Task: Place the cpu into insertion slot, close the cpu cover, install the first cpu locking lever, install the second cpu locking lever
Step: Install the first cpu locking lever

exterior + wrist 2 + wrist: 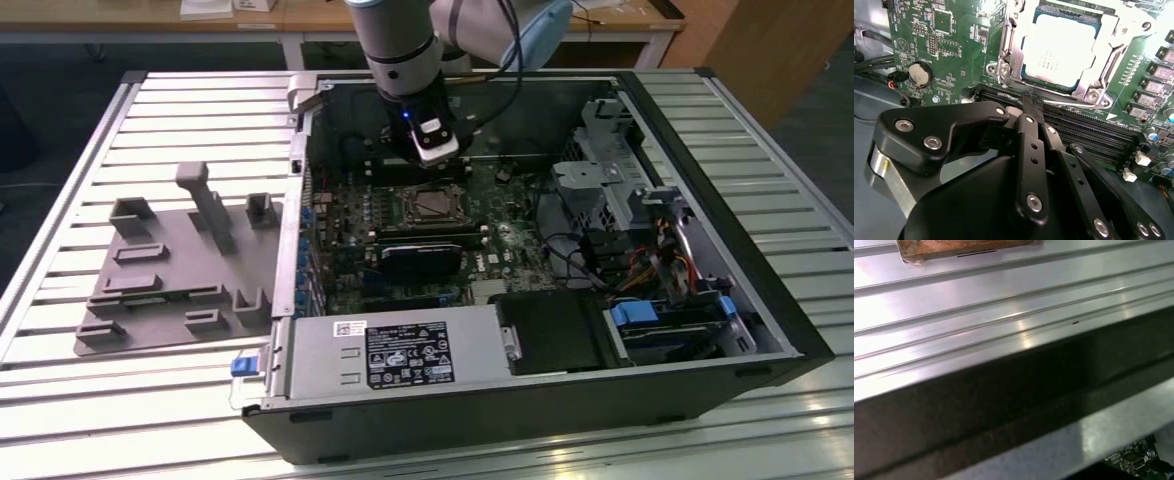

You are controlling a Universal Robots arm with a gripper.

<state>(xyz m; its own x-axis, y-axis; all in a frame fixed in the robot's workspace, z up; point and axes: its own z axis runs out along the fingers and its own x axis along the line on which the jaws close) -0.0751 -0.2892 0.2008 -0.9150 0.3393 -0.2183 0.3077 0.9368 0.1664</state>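
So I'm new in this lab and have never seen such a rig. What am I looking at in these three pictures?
It is one robot arm reaching into an open computer case that lies on a ribbed metal table. The exterior view comes from a camera off the arm. Both wrist views come from cameras riding near the arm's wrist. In the second wrist view the black gripper has its fingers together and holds nothing. Just beyond it, the cpu sits in its slot with the cover down over it. The first wrist view looks across the table ribs and the case edge.

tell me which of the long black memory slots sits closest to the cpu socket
The memory slot running right along the insertion slot's metal surround; the other slots lie beyond it, nearer the gripper.
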